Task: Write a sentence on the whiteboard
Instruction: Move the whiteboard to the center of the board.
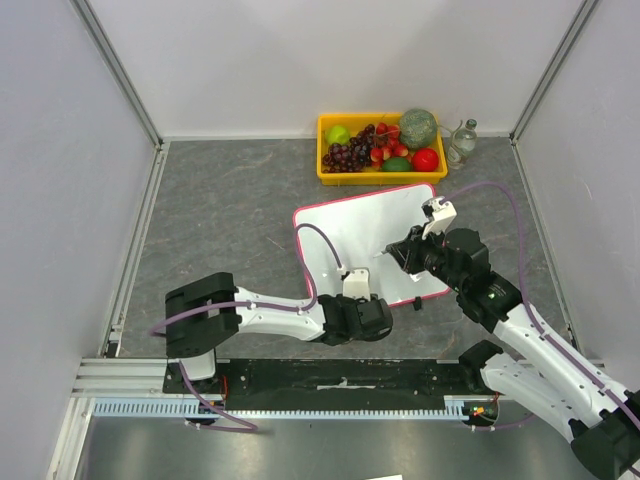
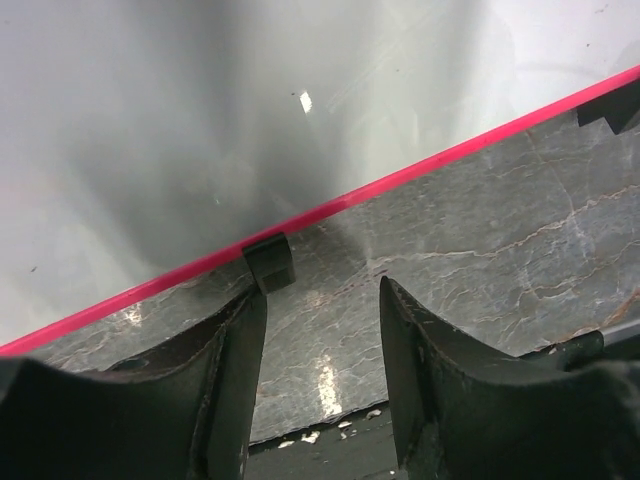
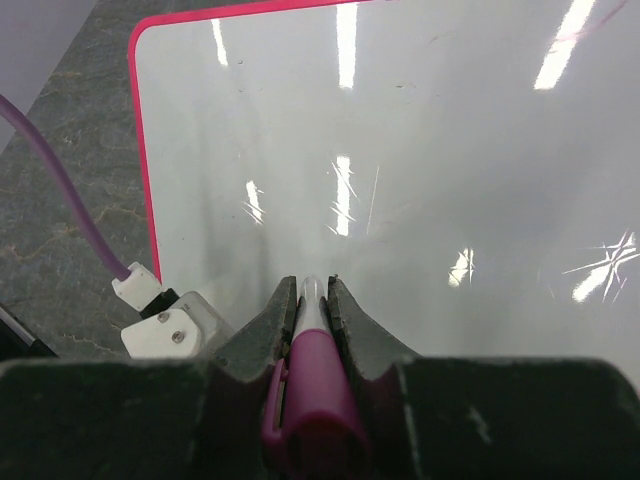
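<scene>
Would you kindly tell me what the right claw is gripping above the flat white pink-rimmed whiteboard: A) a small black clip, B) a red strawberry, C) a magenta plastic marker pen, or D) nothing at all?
C: in the right wrist view the right claw is closed on a magenta plastic marker pen, whose pale tip points at the flat white pink-rimmed whiteboard.

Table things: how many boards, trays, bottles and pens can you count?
Whiteboard: 1
Yellow tray: 1
Glass bottle: 1
Pink marker: 1
Total: 4
</scene>
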{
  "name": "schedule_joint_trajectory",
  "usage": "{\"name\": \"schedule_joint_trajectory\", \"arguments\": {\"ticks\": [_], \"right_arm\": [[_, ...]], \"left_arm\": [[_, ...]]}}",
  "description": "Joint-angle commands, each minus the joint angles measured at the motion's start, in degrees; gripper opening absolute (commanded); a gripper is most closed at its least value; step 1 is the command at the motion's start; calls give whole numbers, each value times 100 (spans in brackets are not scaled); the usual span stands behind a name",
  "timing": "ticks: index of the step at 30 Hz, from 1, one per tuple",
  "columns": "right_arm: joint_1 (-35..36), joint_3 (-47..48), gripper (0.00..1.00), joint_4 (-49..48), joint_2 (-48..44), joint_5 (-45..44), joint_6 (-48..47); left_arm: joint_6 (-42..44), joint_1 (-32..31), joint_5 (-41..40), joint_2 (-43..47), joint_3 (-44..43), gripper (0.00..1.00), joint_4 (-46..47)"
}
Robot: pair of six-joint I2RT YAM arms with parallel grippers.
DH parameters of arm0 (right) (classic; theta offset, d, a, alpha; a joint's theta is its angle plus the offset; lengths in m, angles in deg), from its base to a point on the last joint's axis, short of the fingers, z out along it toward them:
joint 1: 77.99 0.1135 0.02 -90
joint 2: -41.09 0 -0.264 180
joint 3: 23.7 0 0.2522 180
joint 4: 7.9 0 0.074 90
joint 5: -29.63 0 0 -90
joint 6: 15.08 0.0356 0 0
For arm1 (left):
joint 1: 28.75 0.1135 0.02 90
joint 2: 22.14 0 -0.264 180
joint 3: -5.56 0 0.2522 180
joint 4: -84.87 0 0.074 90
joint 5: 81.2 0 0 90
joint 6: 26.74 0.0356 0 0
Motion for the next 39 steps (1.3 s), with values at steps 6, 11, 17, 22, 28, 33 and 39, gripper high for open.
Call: {"name": "schedule_joint_trajectory", "arguments": {"ticks": [6,11,17,22,28,33,39], "right_arm": [[-48,277,0,-62,-21,-61,-86],[-57,277,0,-71,-30,-61,-95],[-74,268,0,-27,-118,-26,-33],[-74,285,0,-45,-153,27,-16],[-83,365,0,-71,-118,106,-51],[-92,286,0,-45,-144,115,-95],[-110,198,0,-45,-144,238,-86]], "left_arm": [[-172,-196,454,-205,394,56,-934],[-207,-205,366,50,588,56,-1119],[83,-249,340,235,509,56,-1206],[477,-530,120,911,544,58,-1145],[1172,-583,-20,1886,561,74,-1136],[1655,-539,-91,2572,754,87,-663],[2121,-22,566,3135,1044,91,40]]}}
